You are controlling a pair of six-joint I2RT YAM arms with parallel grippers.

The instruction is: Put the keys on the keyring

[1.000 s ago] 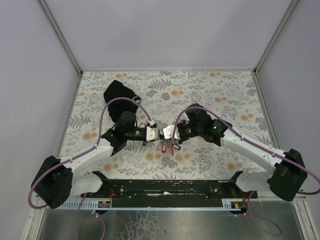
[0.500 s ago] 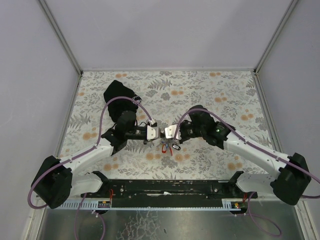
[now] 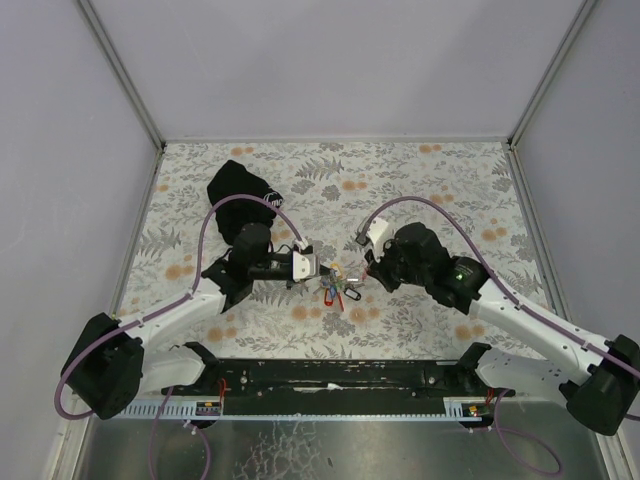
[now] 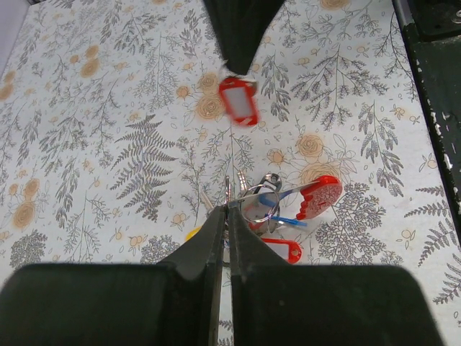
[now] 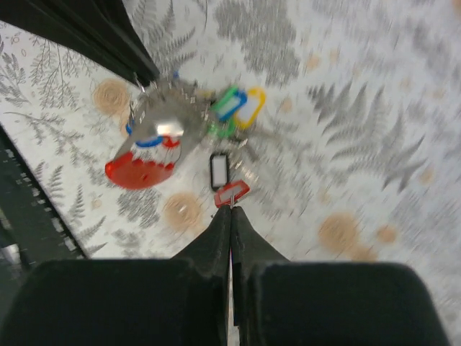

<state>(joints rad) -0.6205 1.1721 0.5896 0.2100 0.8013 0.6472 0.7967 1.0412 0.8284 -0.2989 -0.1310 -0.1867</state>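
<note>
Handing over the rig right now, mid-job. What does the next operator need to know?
Left gripper: shut on the keyring, which carries a bunch of keys with green, blue and yellow tags.
Right gripper: shut on a single red-tagged key, held apart from the bunch.
Done: most keys appear to be on the ring.
Left: thread the red-tagged key on.
Black tag: attached or not, cannot tell.

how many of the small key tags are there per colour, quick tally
red tags: 2
green tag: 1
blue tags: 2
yellow tag: 1
black tag: 1
total: 7 small tags, not counting the big red fob
</note>
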